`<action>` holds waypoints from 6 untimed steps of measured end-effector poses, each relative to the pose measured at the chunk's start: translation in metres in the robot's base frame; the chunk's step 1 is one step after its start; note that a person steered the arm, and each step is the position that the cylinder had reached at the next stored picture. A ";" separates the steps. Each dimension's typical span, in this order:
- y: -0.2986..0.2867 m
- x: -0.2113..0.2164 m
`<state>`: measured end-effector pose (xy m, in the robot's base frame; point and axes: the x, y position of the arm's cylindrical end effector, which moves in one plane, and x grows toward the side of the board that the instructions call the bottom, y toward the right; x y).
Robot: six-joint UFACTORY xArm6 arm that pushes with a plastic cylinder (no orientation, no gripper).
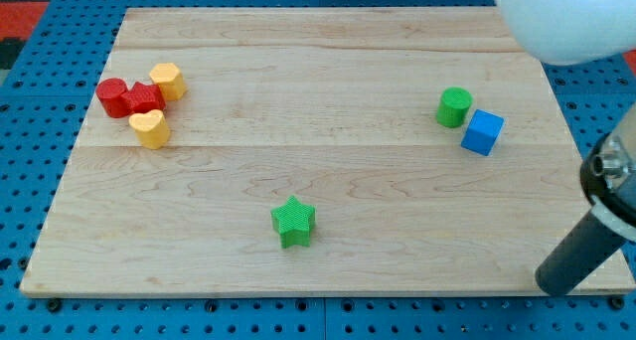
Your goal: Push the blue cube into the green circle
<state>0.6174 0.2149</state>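
Blue cube turned cornerwise, nearly touching green circle, my tip well apart

Blue cube at view's right, nearly touching green circle at its upper left.

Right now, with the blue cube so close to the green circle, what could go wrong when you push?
My tip sits at the board's lower right edge, well below the blue cube. The green circle lies up-left of the cube, nearly touching, so an off-centre push may turn the cube past it. Too strong a push could roll the circle away across the board.
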 end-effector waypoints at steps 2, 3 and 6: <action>0.057 -0.146; 0.057 -0.194; 0.000 -0.212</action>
